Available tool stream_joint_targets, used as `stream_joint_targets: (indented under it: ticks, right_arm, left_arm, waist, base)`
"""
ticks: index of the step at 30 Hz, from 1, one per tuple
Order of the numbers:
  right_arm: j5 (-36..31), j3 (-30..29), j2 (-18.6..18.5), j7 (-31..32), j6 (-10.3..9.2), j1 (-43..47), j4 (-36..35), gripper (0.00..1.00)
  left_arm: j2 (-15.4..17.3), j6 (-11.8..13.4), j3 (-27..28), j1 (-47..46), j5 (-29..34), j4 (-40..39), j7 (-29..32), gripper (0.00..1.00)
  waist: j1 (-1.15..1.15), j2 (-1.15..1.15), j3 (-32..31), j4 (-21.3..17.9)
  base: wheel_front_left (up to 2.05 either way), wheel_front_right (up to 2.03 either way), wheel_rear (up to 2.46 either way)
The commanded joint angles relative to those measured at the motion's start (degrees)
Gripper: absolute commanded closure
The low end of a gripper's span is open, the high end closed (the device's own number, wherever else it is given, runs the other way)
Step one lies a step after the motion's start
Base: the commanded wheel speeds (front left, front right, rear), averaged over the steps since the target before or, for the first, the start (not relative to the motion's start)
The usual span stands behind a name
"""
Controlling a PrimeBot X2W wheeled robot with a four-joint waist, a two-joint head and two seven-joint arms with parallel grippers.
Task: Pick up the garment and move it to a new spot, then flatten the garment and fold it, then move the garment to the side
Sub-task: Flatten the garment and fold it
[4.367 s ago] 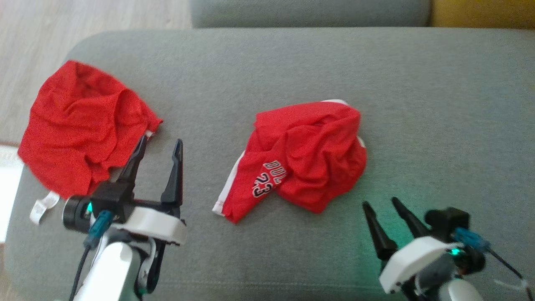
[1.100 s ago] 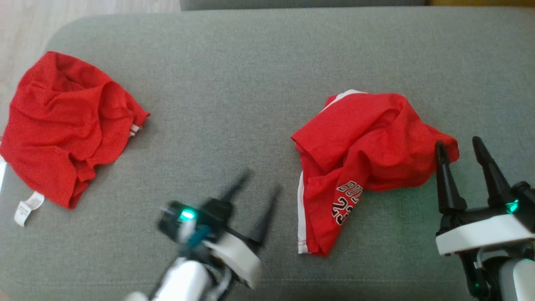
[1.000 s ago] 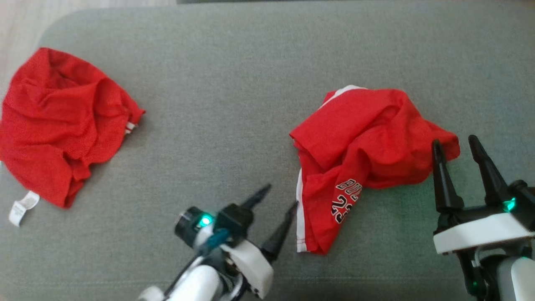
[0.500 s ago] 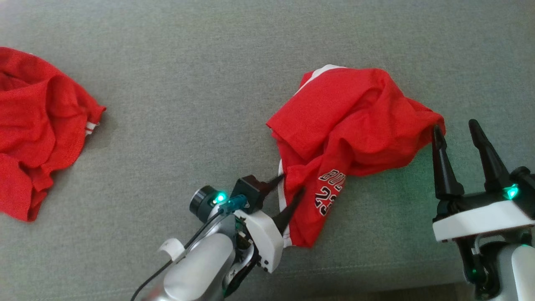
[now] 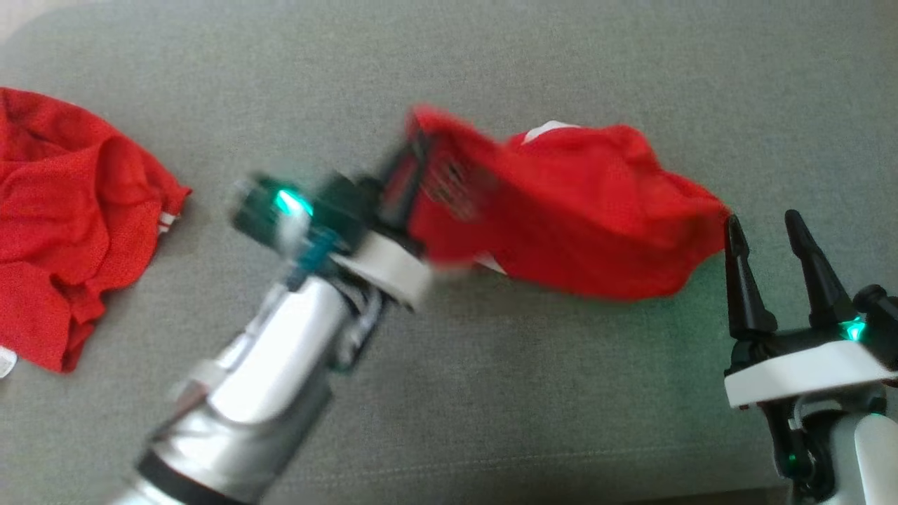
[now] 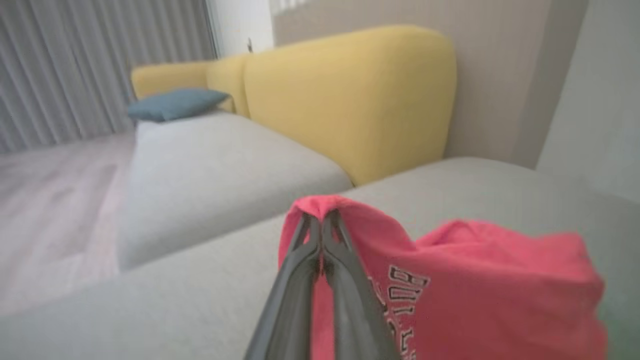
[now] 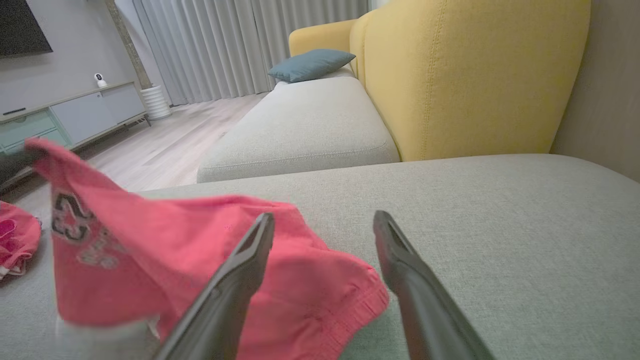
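Two red garments on the grey cushion: a plain garment at frame left, and a lettered garment mid-frame, pinched by the closed left gripper. The right gripper, lower right, is spread and empty.

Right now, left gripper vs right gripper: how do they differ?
The left gripper has its fingers shut on an edge of the red printed garment; the right gripper has its fingers wide apart, holding nothing. The left gripper holds its fabric lifted off the grey sofa cushion and looks blurred; the right gripper is sharp, low beside the garment's other end. Both have two long dark fingers and a green light.
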Motion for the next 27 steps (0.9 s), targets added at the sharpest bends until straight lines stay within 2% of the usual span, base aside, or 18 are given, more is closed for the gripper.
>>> stream_joint_targets:
  ticks: [1, 6, 11, 16, 21, 22, 23, 24, 27]
  right_arm:
    - [0.6, 1.0, 0.0, -0.7, 0.43, -1.0, -1.8, 0.0]
    - [1.0, 0.6, 0.5, -0.7, 0.43, -0.6, -1.2, 0.0]
    - [1.4, 0.7, 0.7, -0.5, 0.43, -0.4, -0.7, 0.0]
    - [1.5, 0.8, 0.8, -0.2, 0.43, -0.3, -0.6, 0.0]
    - [1.3, 0.7, 0.2, -0.1, 0.43, -0.1, -0.9, 0.0]
    - [1.2, 0.7, 0.1, -0.1, 0.43, 0.0, -1.0, 0.0]
    - [1.0, 0.8, -0.1, -0.2, 0.43, 0.1, -1.0, 0.0]
    - [0.9, 0.8, -0.1, -0.2, 0.43, 0.3, -1.0, 0.0]
    - [0.2, 1.2, -0.4, -0.2, 0.43, 0.9, -1.3, 0.0]
  left_arm:
    - [1.6, 0.6, 2.9, -2.8, 1.1, -3.8, -0.7, 1.0]
    - [5.5, 1.5, 5.2, -0.8, 3.7, -11.8, -0.7, 1.0]
    - [7.6, 1.5, 3.9, 8.5, 1.9, -10.8, -0.7, 1.0]
    - [7.8, 2.1, 3.8, 17.1, -1.6, -6.6, -0.7, 1.0]
    - [6.5, 2.4, 5.8, 20.2, -4.0, -4.3, -0.7, 1.0]
    - [6.2, 2.4, 6.4, 20.4, -4.2, -4.2, -0.7, 0.86]
    - [5.7, 2.4, 7.1, 20.6, -4.6, -4.2, -0.7, 0.29]
    - [5.3, 2.2, 7.8, 20.8, -4.7, -4.4, -0.7, 0.0]
    - [4.4, 1.8, 9.6, 21.8, -4.8, -5.9, -0.7, 0.0]
  waist:
    - [0.0, 0.0, -0.4, 0.3]
    - [0.0, 0.0, -1.2, 1.1]
    - [0.0, 0.0, -1.4, 1.7]
    - [0.0, 0.0, -1.4, 2.6]
    - [0.0, 0.0, -1.3, 3.7]
    - [0.0, 0.0, -1.4, 3.8]
    - [0.0, 0.0, -1.6, 3.9]
    - [0.0, 0.0, -1.9, 4.0]
    - [0.0, 0.0, -3.0, 4.0]
  base:
    - [0.0, 0.0, 0.0]
    - [0.0, 0.0, 0.0]
    - [0.0, 0.0, 0.0]
    - [0.0, 0.0, 0.0]
    - [0.0, 0.0, 0.0]
    - [0.0, 0.0, 0.0]
    - [0.0, 0.0, 0.0]
    - [0.0, 0.0, 0.0]
    - [0.0, 0.0, 0.0]
